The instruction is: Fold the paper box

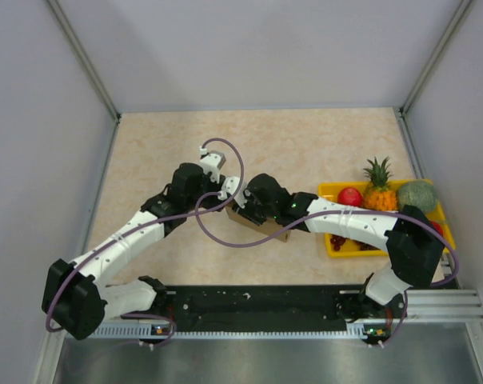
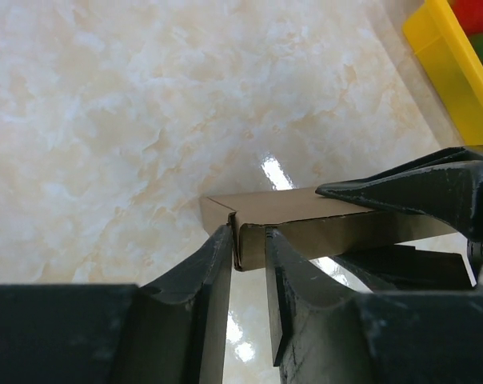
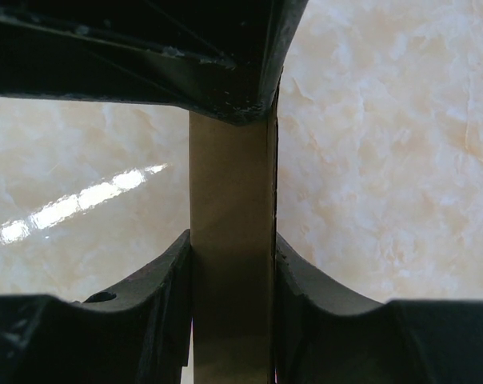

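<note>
While the small brown kraft cardboard box (image 1: 264, 230) is at the middle of the beige marbled table (image 1: 305, 144), the right gripper (image 3: 232, 238) pinches it between both fingers. The left gripper (image 2: 248, 234) straddles its corner, fingers slightly apart; whether they clamp it, I cannot tell.

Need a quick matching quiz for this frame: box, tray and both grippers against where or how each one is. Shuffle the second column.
Things:
1. paper box
2. yellow tray
3. right gripper
4. left gripper

Place or state:
a. at the right edge of the table, holding a pineapple
b. fingers straddle the box's folded end corner
c. clamps the box, one finger flat against each side
d. brown, mid-table, between the two grippers

Pairs: 1-d, 2-a, 3-c, 4-b
</note>
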`<state>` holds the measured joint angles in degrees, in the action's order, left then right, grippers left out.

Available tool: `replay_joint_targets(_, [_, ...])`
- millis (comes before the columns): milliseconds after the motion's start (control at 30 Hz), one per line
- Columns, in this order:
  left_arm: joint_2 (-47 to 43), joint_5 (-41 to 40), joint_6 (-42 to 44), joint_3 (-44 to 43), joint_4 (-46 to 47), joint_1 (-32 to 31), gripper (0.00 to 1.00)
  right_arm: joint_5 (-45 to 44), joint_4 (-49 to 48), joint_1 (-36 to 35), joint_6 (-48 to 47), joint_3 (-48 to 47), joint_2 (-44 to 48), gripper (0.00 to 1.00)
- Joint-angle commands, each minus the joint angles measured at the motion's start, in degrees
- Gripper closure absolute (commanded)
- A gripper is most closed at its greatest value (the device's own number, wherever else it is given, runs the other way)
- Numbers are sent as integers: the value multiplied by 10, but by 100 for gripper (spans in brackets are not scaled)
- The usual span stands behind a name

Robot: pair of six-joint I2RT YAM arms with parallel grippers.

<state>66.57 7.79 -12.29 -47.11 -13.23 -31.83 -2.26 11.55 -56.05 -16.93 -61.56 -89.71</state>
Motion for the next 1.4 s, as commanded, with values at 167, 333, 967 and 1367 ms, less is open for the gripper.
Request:
replay_joint_targets(167, [-28, -17, -8, -51, -14, -3, 67, 17, -2, 6, 8, 1, -20, 83])
replay_joint_targets(333, [-18, -12, 3, -60, -24, -3, 73, 16, 0, 6, 8, 2, -20, 83])
replay_joint_targets(967, [19, 2, 46, -77, -55, 8, 78, 21, 1, 6, 8, 3, -20, 83])
replay_joint_targets(1367, [31, -3, 55, -78, -71, 8, 78, 21, 1, 7, 8, 3, -22, 83])
